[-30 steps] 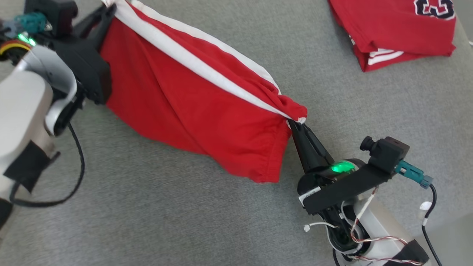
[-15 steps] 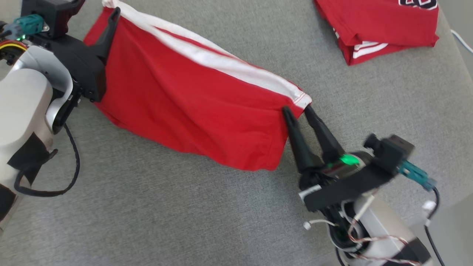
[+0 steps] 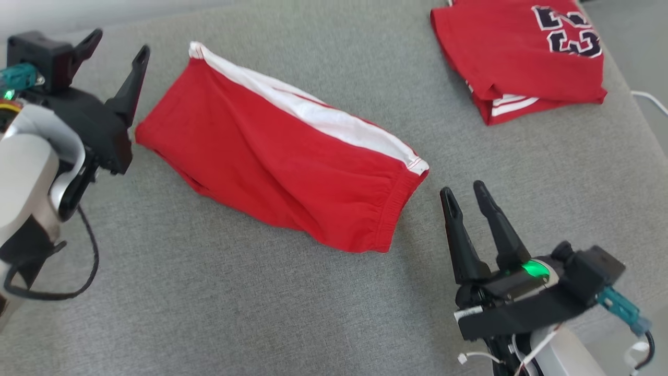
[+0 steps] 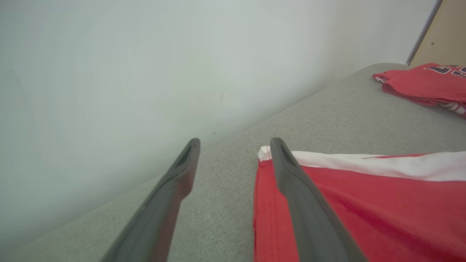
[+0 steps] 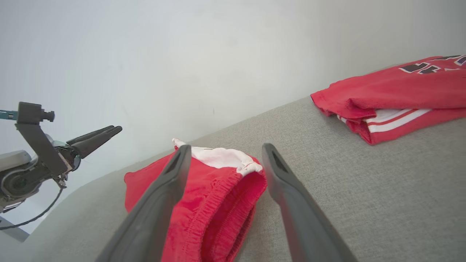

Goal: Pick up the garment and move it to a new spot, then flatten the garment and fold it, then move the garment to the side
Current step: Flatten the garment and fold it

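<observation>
The red shorts (image 3: 282, 156) lie slantwise on the grey cushion (image 3: 235, 313), doubled over lengthwise, the white stripe along their far edge and the gathered end toward my right; my left claw (image 3: 120, 42) hangs just off their other end, fingers spread wide, nothing between them; my right claw (image 3: 463, 189) sits near the gathered corner, clear of the cloth, fingers likewise parted and empty; a folded red jersey (image 3: 516, 57) with dark numbers rests well apart, far right on the cushion.
</observation>
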Available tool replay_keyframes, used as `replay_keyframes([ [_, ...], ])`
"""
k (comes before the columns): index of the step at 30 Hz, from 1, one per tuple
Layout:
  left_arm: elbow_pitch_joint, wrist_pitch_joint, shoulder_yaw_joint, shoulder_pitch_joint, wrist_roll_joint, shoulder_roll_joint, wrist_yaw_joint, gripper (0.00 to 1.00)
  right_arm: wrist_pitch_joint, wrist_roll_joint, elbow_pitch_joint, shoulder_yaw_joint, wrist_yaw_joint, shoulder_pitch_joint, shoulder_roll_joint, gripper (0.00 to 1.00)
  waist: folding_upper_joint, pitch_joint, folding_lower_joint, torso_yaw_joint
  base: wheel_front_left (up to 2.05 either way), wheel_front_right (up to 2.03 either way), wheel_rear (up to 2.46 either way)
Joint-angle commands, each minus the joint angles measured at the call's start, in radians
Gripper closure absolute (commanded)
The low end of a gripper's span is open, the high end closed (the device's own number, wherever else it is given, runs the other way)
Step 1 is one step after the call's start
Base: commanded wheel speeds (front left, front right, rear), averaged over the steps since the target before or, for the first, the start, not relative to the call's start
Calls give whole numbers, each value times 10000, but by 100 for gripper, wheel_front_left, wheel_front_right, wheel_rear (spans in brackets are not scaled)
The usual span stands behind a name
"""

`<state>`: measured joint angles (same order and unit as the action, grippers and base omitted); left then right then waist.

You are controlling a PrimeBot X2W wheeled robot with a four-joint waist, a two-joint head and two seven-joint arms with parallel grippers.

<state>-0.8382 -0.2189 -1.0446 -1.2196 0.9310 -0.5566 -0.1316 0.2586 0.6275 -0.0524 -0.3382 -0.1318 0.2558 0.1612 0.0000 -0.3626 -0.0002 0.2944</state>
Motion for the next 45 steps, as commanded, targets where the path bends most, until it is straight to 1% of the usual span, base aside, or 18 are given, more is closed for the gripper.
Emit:
replay_keyframes([
  [1,-67,-86,-120,252,135,-121,25,0,60,-519,226,97,30,-288,-79,0,0,327,2,1,0,0,0],
  [6,-87,132,-576,481,265,-303,25,0,67,-1322,651,212,30,-816,-316,0,0,511,2,140,0,0,0],
  [7,-87,132,-576,481,265,-303,25,0,67,-1322,651,212,30,-816,-316,0,0,511,2,140,0,0,0],
  [9,312,702,-1118,703,398,-337,21,0,69,-1489,706,216,30,-1001,-413,0,0,559,2,210,0,0,0],
  [12,775,1540,-1700,594,578,-829,28,0,70,-1567,739,183,30,-1086,-519,0,0,554,2,345,0,0,0],
  [16,1159,2386,-2109,498,656,-1147,25,0,71,-1658,746,78,30,-998,-587,0,0,459,2,559,0,0,0],
  [20,1269,2823,-2231,459,833,-1437,27,0,72,-1704,736,11,30,-936,-659,0,0,332,2,739,0,0,0],
  [25,1091,3320,-2296,430,903,-1514,25,0,73,-1712,698,-59,30,-892,-747,0,0,154,2,900,0,0,0],
  [29,921,3703,-2323,378,1084,-1544,27,0,73,-1702,665,-108,30,-823,-795,0,0,31,2,1010,0,0,0],
  [34,863,4485,-2348,524,1829,-1414,25,0,73,-1701,641,-118,30,-791,-840,0,0,-47,2,1075,0,0,0],
  [35,891,4611,-2353,535,1941,-1386,19,29,73,-1705,635,-109,30,-796,-842,0,0,-54,2,1076,0,0,0],
  [36,865,4682,-2358,475,2010,-1391,19,55,73,-1706,633,-99,30,-801,-854,0,0,-62,2,1074,0,0,0],
  [37,805,4723,-2361,398,1900,-1396,20,86,73,-1708,627,-89,30,-804,-863,0,0,-66,2,1069,0,0,0],
  [38,734,4846,-2364,397,1812,-1375,27,100,73,-1706,613,-86,30,-803,-871,0,0,-61,2,1060,0,0,0],
  [41,727,5215,-2375,533,1857,-1316,28,100,73,-1732,580,-91,30,-771,-875,0,0,12,2,999,0,0,0],
  [45,971,4869,-2327,412,2138,-1076,22,100,72,-1770,578,60,30,-781,-814,0,0,208,2,705,0,0,0],
])
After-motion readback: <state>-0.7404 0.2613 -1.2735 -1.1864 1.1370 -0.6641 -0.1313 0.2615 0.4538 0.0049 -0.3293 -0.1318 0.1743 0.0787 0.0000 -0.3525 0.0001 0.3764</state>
